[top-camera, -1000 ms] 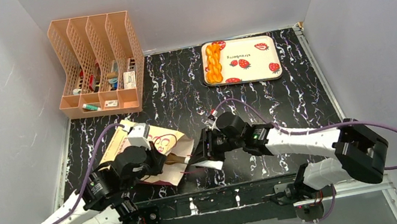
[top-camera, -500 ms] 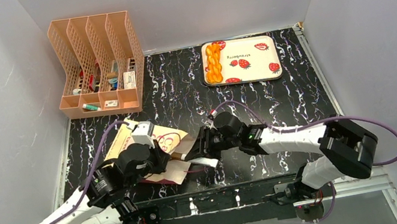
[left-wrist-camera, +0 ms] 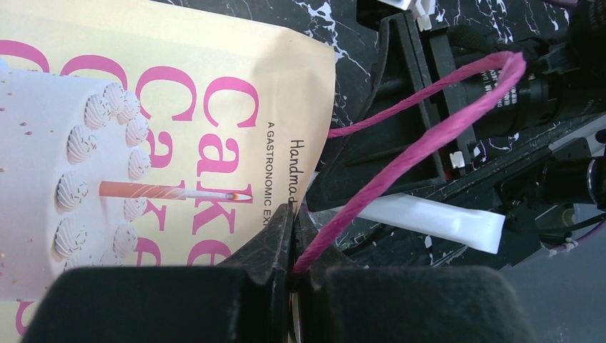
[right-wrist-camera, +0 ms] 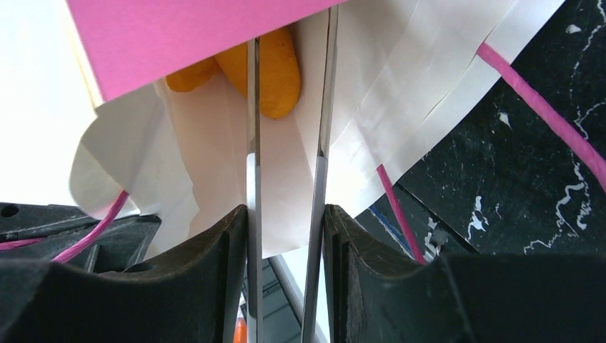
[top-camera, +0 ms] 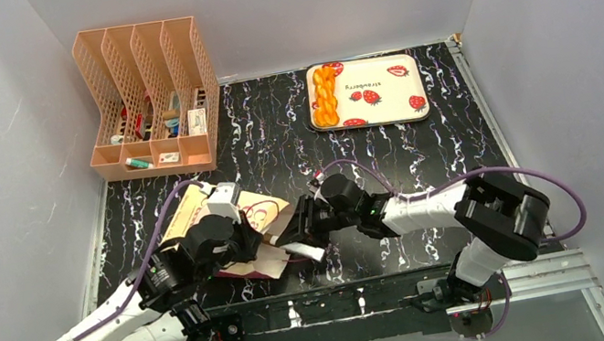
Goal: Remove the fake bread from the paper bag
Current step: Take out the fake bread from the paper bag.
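Near the front edge of the desk [top-camera: 426,159], the left end effector [left-wrist-camera: 293,268] is pinched shut on the rim of the paper bag [top-camera: 234,228]. The right end effector [right-wrist-camera: 291,43], partly open and gripping nothing, sits inside the bag's mouth with fake bread [right-wrist-camera: 275,78] at its tips.

The top external view looks down from above and behind the arm bases toward the far wall. It takes in the whole black white-veined tabletop [top-camera: 385,133], near edge to far edge. The left wrist view sits very close behind the left end effector [left-wrist-camera: 293,214], facing along its fingers over the cream paper bag [left-wrist-camera: 164,143] with pink "Cakes" lettering. The right wrist view, equally close, peers between the right end effector [right-wrist-camera: 289,43] fingers into that bag's mouth. All three share the bag by the tabletop's near edge.
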